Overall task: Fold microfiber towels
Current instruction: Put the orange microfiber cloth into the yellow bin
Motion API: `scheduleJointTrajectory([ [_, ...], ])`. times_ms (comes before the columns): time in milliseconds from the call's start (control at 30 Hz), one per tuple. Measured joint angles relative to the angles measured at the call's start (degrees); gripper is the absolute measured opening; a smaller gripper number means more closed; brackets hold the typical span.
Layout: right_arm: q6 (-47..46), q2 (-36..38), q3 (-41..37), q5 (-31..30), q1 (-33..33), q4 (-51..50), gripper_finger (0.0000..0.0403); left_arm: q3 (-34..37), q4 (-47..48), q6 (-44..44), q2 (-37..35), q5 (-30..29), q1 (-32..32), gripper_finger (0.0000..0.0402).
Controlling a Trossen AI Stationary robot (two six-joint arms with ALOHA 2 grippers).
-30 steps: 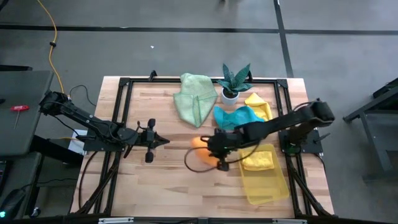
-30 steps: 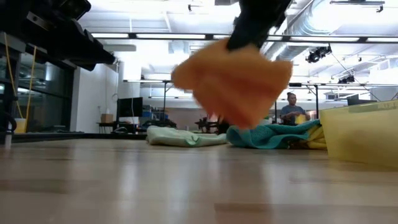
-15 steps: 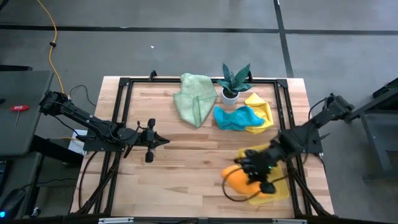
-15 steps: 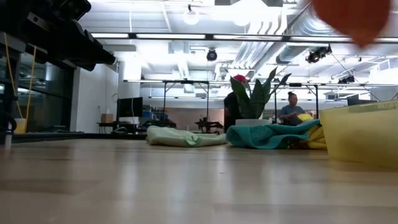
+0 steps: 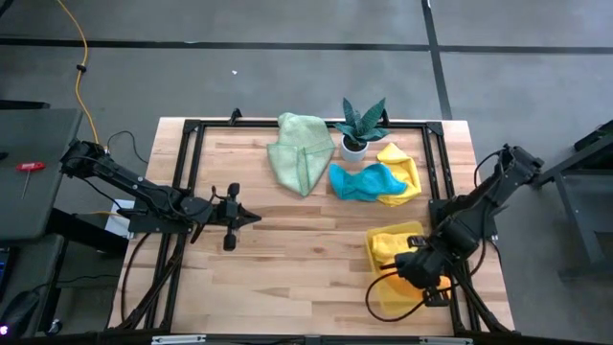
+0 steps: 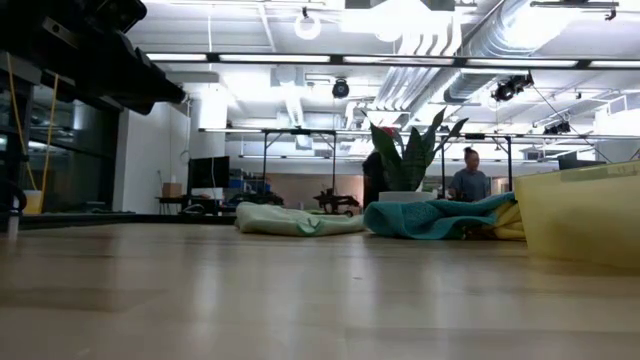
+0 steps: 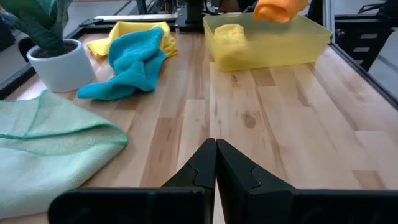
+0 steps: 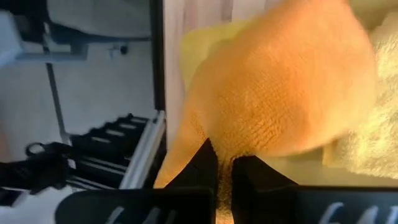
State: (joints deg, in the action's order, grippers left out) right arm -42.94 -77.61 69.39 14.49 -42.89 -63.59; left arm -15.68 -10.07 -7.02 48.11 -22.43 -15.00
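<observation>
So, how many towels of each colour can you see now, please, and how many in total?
Yellow towel: 2, one loose near the plant, one folded in the tray
Orange towel: 1, held over the tray by the right gripper
Pale green towel: 1
Teal towel: 1
Total: 5
</observation>
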Motion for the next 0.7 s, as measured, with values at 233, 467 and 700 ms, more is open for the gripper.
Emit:
scheduleJointTrajectory([
  [233,6.7,0.3,-4.4,5.1,3.5,2.4,0.0000,0.0,0.0,-0.9,0.0,1.5,0.0,0.0000],
  [467,13.2,0.4,-3.3,4.5,5.0,2.1,0.0000,0.0,-0.5,3.4,0.0,1.4,0.0,0.0000],
  [700,15.9,0.4,-3.3,6.3,7.3,2.0,0.0000,0.0,-1.3,4.1,0.0,0.0,0.0,0.0000],
])
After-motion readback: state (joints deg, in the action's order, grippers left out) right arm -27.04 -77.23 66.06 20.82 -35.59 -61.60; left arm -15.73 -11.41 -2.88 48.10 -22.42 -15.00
